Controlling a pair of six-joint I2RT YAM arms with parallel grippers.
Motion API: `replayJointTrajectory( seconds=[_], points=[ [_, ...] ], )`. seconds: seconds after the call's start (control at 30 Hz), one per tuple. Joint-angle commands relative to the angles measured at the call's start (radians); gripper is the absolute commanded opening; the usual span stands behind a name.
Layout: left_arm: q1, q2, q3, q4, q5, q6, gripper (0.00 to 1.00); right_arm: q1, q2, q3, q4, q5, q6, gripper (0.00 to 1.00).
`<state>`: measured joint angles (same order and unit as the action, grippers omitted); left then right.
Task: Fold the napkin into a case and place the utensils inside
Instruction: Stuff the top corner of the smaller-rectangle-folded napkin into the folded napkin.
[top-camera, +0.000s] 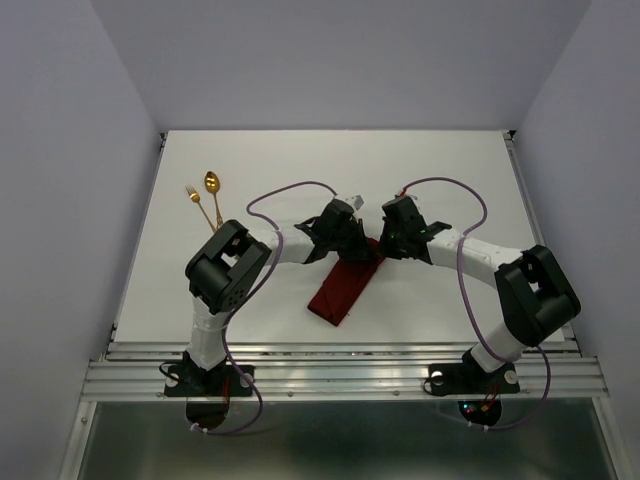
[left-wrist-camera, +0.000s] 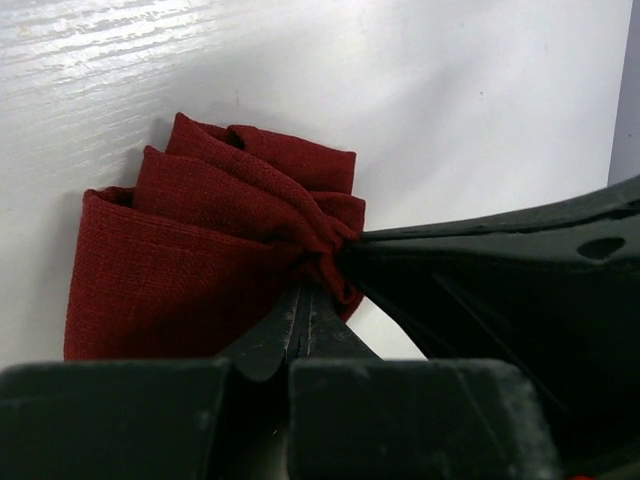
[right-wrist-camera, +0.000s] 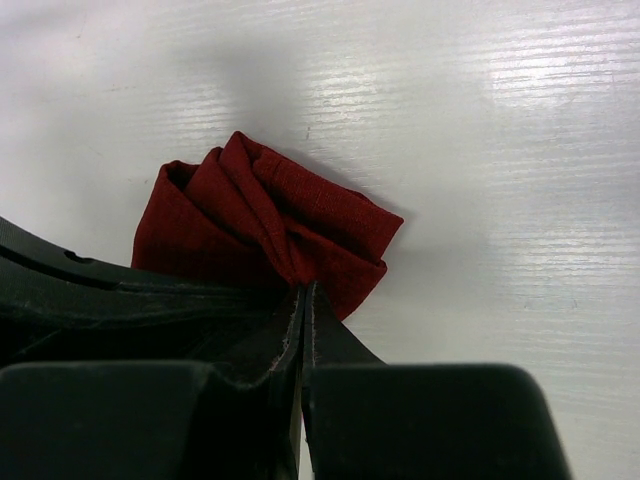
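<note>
Holding the far end of the dark red soft cloth napkin (top-camera: 343, 288), we have both grippers on almost the same spot. The left gripper (left-wrist-camera: 305, 295) has its two black fingers pressed tight together, with a bunch of red cloth pinched between them. The right gripper (right-wrist-camera: 303, 295) pinches the cloth the same way from the other side. The napkin lies on the white table (top-camera: 450, 180) as a long thin folded strip, slanting between our two arms.

What could go wrong? The cloth is soft and floppy. If we pull too hard, the folds could slide open and the strip would lose its shape. The end we hold is scrunched into lumpy waves, so it may not lie flat when we let go. If one gripper lifts and the other does not, the strip could twist. Our fingers are very close and could bump.

The cloth looks rough and woven, and it does not shine. The table is smooth, hard and a bit glossy. The small shiny gold spoon (top-camera: 212, 183) and the small gold fork (top-camera: 193, 194) lie side by side at the far left, well apart from the napkin — thin, hard and likely slippery to grab.
</note>
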<state>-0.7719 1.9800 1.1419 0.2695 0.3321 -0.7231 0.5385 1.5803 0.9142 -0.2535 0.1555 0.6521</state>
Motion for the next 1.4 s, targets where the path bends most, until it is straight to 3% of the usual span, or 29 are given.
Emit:
replayJointTrajectory(
  seconds=[0.0,0.93,1.37],
  points=[
    [-0.003,-0.086,-0.013,-0.001,0.042,0.022,0.00,0.009,-0.028,-0.005,0.031,0.024,0.011,0.01],
    [-0.003,0.025,0.044,0.076,0.048,-0.041,0.00,0.009,-0.039,-0.006,0.040,-0.017,0.007,0.01],
    [-0.003,0.083,0.055,0.080,0.025,-0.082,0.00,0.009,-0.083,-0.018,0.065,-0.114,0.004,0.01]
  ],
)
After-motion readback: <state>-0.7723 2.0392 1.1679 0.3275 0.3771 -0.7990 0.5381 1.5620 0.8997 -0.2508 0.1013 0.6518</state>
